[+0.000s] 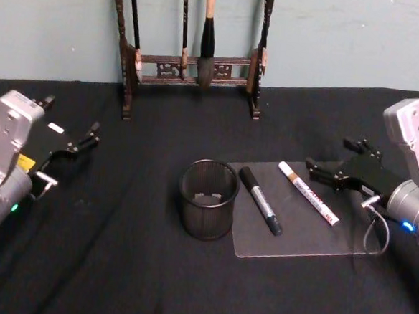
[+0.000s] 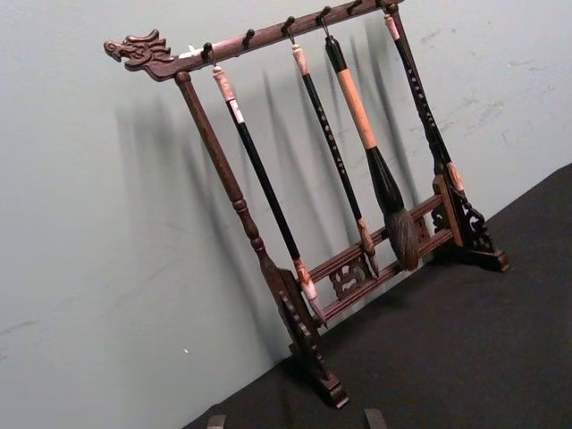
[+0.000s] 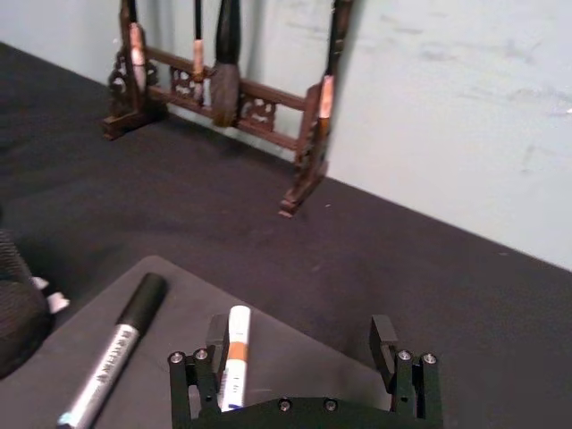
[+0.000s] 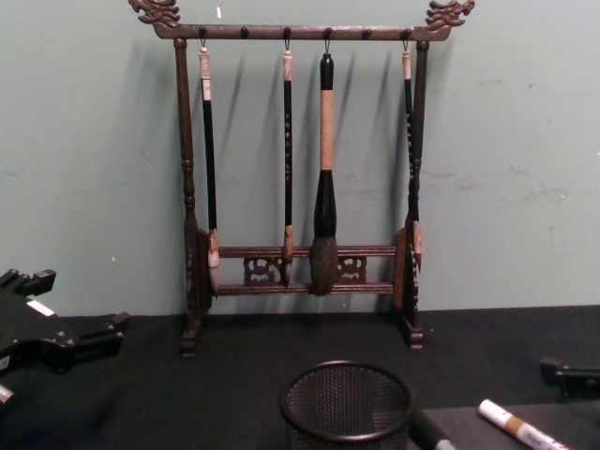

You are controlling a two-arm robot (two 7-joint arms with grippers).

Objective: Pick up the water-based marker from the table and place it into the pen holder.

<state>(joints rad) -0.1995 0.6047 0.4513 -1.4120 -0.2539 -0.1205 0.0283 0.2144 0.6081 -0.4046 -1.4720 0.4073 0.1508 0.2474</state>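
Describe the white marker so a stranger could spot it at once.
A clear mat lies right of the black mesh pen holder. Of two markers on it, the white marker lies farther from the holder, nearer the right gripper. Its barrel is white with a brown band; the black marker is dark and grey.

My right gripper [image 3: 299, 331] is matt black. The pen holder [image 1: 206, 200] is black wire mesh; the table cloth [image 1: 115, 265] matt fabric; the brush rack [image 4: 185, 187] dark wood.

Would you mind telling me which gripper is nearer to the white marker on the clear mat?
Right. The right gripper is open just beside the white marker; the left gripper is far off, beyond the pen holder.
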